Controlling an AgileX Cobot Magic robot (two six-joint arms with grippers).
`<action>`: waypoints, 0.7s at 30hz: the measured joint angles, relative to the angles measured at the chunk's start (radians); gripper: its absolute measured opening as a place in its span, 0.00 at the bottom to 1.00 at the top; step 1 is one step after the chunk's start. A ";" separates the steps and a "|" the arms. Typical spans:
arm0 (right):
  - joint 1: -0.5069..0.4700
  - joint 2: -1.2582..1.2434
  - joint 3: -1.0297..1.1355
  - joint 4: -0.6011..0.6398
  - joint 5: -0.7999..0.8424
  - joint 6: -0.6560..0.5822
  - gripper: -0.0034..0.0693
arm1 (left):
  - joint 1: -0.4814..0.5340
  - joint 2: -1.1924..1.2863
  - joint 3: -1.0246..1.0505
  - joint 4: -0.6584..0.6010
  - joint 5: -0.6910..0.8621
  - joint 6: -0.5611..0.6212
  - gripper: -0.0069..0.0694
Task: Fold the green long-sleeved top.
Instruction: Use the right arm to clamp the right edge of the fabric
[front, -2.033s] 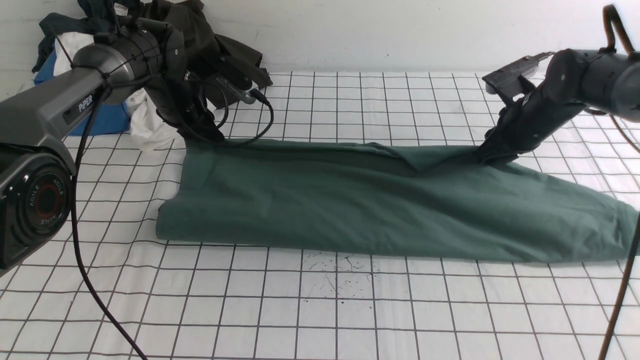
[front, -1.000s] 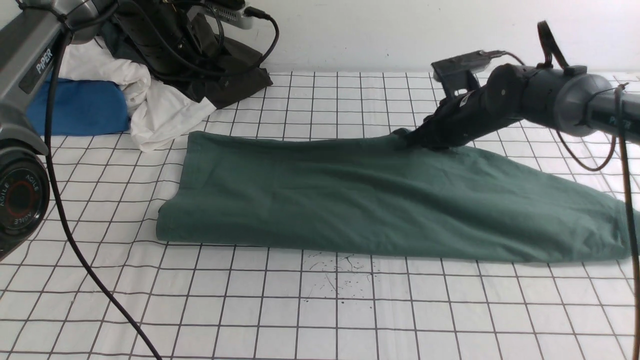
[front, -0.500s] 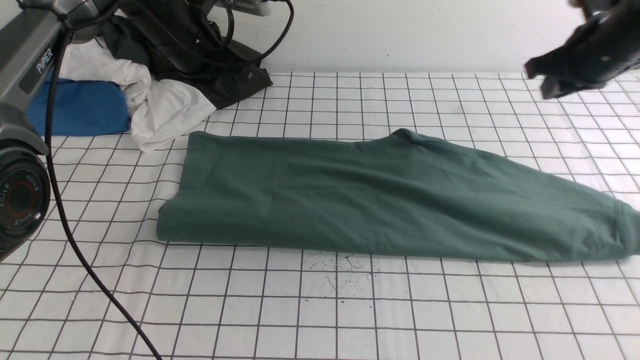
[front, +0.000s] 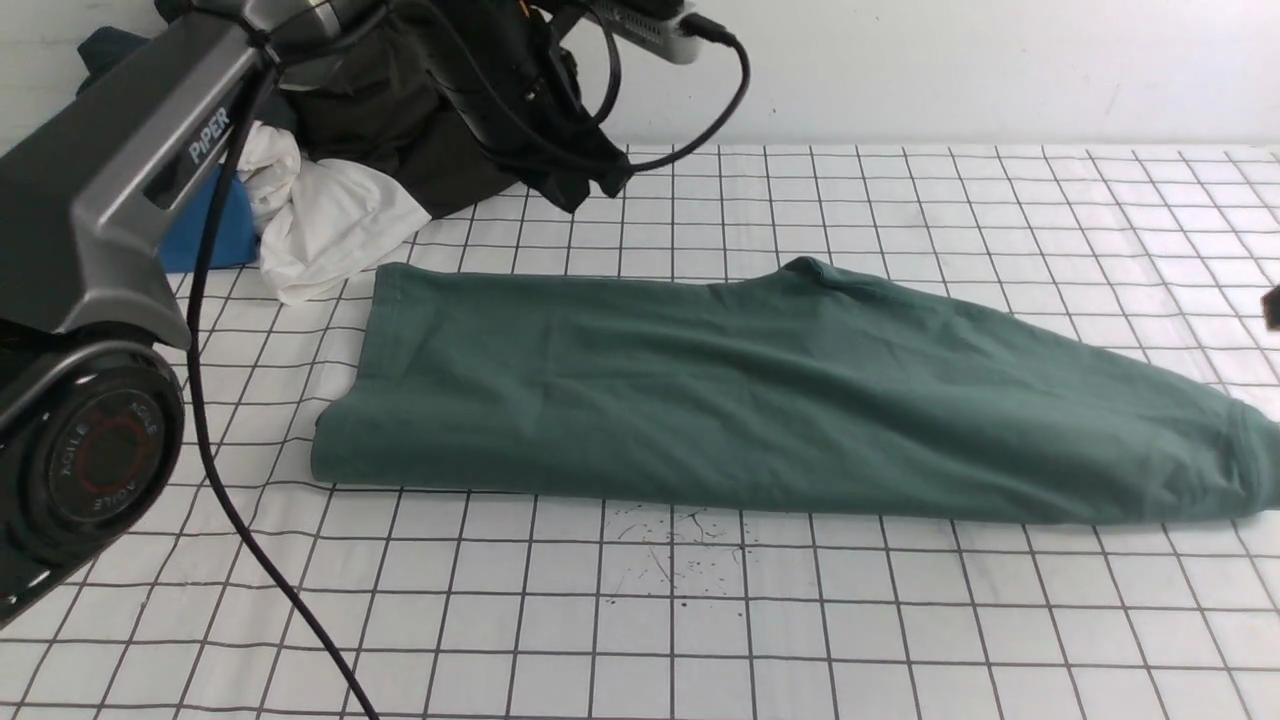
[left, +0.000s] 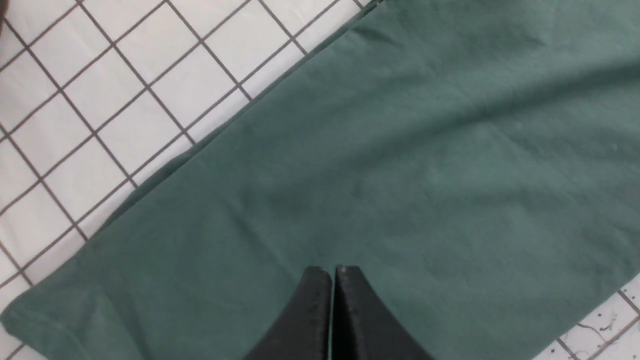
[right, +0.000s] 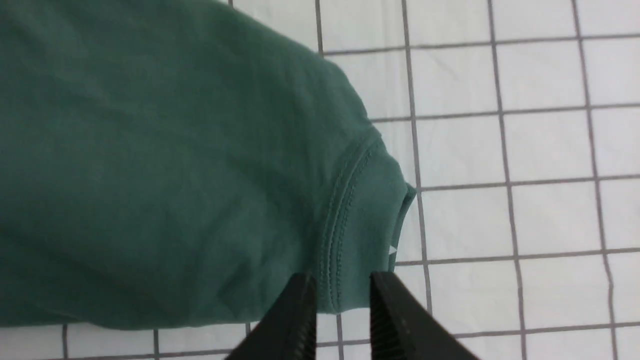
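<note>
The green long-sleeved top (front: 760, 390) lies folded into a long band across the checked table, its ribbed end at the right. My left gripper (front: 592, 182) hangs above the far left part of the table. In the left wrist view it (left: 333, 272) is shut and empty, above the green cloth (left: 400, 165). My right gripper shows in the front view only as a dark sliver at the right edge (front: 1272, 308). In the right wrist view it (right: 343, 282) is open and empty, above the stitched ribbed end (right: 350, 210) of the top.
A pile of clothes sits at the back left: a white one (front: 330, 225), a blue one (front: 205, 235) and a dark brown-olive one (front: 400, 130). The left arm's black cable (front: 250, 540) trails over the front left. Ink specks (front: 680, 560) mark the cloth in front of the top.
Both grippers let go of the top's far edge and rose. The right arm pulled away to the right, almost out of the front view. The left arm swung right.
</note>
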 joint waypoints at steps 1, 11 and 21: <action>0.000 0.022 0.009 0.000 -0.010 0.007 0.38 | -0.010 -0.004 0.000 0.009 0.000 0.000 0.08; 0.000 0.219 0.012 -0.050 -0.068 0.163 0.96 | -0.019 -0.220 0.091 0.116 0.001 -0.060 0.08; 0.000 0.285 0.012 0.029 -0.145 0.147 0.91 | -0.016 -0.607 0.571 0.243 0.004 -0.116 0.08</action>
